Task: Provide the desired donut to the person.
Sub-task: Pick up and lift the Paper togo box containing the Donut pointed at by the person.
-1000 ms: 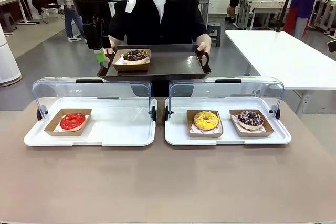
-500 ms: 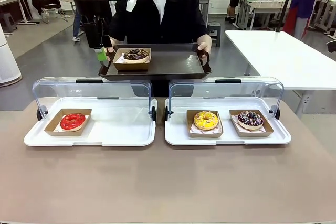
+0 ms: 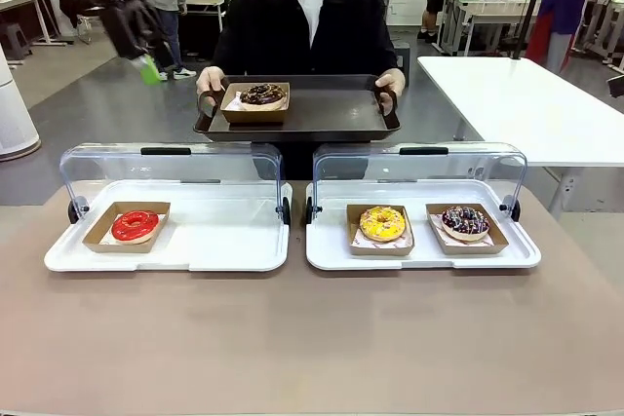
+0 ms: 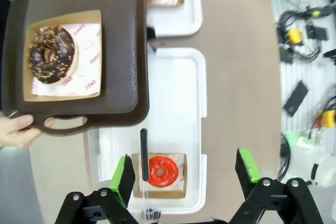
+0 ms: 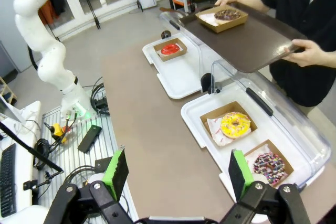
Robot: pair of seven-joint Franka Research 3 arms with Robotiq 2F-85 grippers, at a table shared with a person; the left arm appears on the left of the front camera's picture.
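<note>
On the person's (image 3: 292,31) tray (image 3: 331,120) sits a chocolate-glazed, sprinkled donut (image 3: 262,94); left hand (image 4: 186,170) and right hand (image 5: 177,174) gape wide.

The counter (image 3: 312,338) is a smooth, matt brown surface. Two white trays lie flat on its far half, side by side with their long sides running across.

The left tray (image 3: 166,265) is shallow and rectangular, with rounded corners and a raised rim. Just right of it, across a narrow strip of counter, lies the right tray (image 3: 419,264), the same shape and in line with it.

Each tray has a clear lid swung up along its far edge. The left lid (image 3: 171,170) stands behind the left tray, and the right lid (image 3: 419,170) stands level with it, farther right. Both lids have a black handle bar on top and black hinge knobs at their ends, and two of those knobs (image 3: 286,211) face each other across the strip right of the left tray.
</note>
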